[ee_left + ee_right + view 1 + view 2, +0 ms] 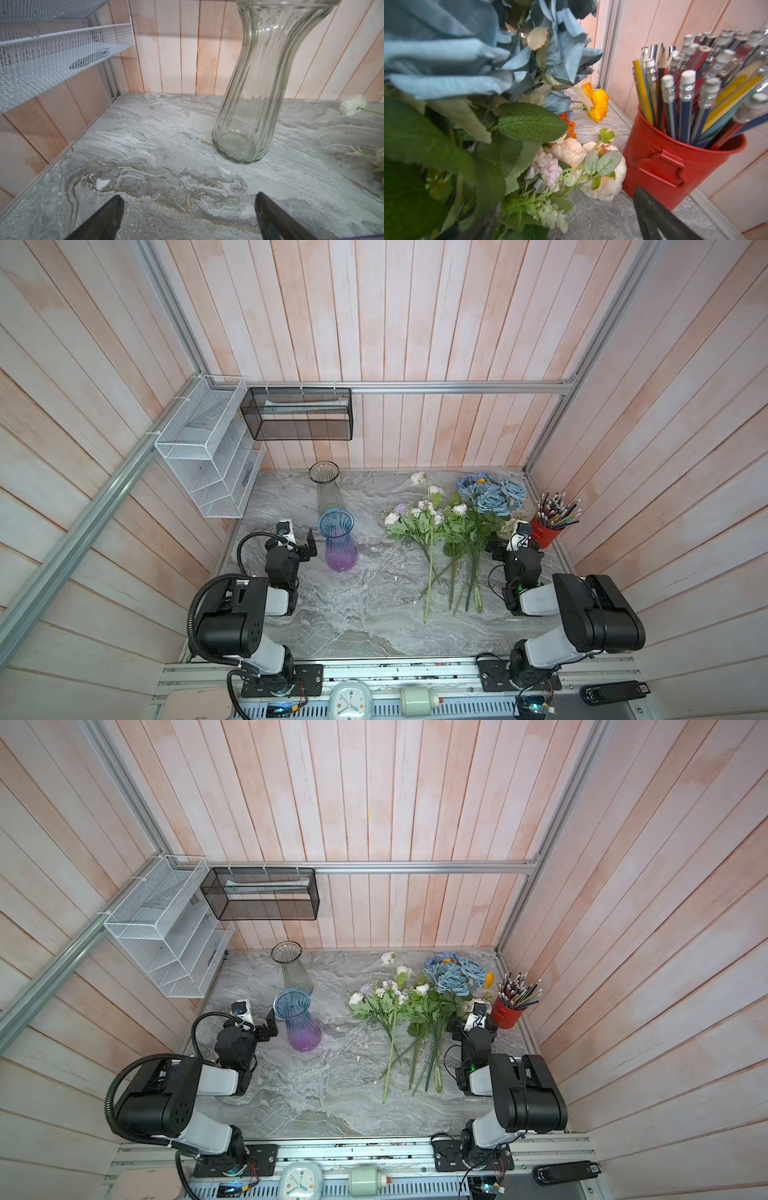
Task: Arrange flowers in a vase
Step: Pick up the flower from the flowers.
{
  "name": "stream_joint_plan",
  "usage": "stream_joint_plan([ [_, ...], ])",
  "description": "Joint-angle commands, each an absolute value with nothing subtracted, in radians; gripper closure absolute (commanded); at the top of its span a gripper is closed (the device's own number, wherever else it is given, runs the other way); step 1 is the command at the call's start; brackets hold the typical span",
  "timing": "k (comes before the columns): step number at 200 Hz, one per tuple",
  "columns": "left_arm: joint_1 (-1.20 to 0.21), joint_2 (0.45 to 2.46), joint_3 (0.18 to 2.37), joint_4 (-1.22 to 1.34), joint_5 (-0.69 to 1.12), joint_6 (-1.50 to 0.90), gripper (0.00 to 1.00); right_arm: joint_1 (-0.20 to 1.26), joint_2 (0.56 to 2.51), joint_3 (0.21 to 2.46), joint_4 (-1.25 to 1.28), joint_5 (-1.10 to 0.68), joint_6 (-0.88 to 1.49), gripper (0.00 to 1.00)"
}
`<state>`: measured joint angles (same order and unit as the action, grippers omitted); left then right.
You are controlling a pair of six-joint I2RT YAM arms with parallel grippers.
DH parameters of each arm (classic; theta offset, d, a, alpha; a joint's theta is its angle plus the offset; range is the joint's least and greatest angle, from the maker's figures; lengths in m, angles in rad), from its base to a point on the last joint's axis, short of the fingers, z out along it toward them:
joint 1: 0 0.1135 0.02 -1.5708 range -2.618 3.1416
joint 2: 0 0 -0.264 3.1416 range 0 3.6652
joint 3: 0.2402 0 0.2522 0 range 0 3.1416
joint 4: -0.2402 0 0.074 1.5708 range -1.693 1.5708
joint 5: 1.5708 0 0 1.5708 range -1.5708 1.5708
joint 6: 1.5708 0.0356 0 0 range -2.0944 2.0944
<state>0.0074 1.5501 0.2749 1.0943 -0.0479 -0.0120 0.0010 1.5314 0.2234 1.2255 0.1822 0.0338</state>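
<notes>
The flowers (446, 531) are lying on the tabletop's right half, blooms toward the back right corner. The left gripper (189, 197) is hanging with jaws apart beside the blue vase (337, 545). The right gripper (495, 549) is sitting spread wide just beside the bunch, gripping nothing.

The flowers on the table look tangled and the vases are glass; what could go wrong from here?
The stems of the flowers cross, so lifting one may drag its neighbours. The tall blue-purple vase stands close beside the open left pincer; a nudge might tip it. The open right pincer sits between the flowers and the red cup of pencils, which a swing could knock.
</notes>
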Motion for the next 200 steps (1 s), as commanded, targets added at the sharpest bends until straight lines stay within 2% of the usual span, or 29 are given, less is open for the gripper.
stream_joint_plan([
  [1, 0.012, 1.543, 0.288, 1.109, -0.034, -0.021, 0.0, -0.003, 1.521, 0.239, 1.22, 0.172, 0.043, 0.02],
  [200, 0.016, 1.543, 0.292, 1.104, -0.029, -0.024, 0.0, -0.008, 1.52, 0.239, 1.218, 0.164, 0.043, 0.02],
])
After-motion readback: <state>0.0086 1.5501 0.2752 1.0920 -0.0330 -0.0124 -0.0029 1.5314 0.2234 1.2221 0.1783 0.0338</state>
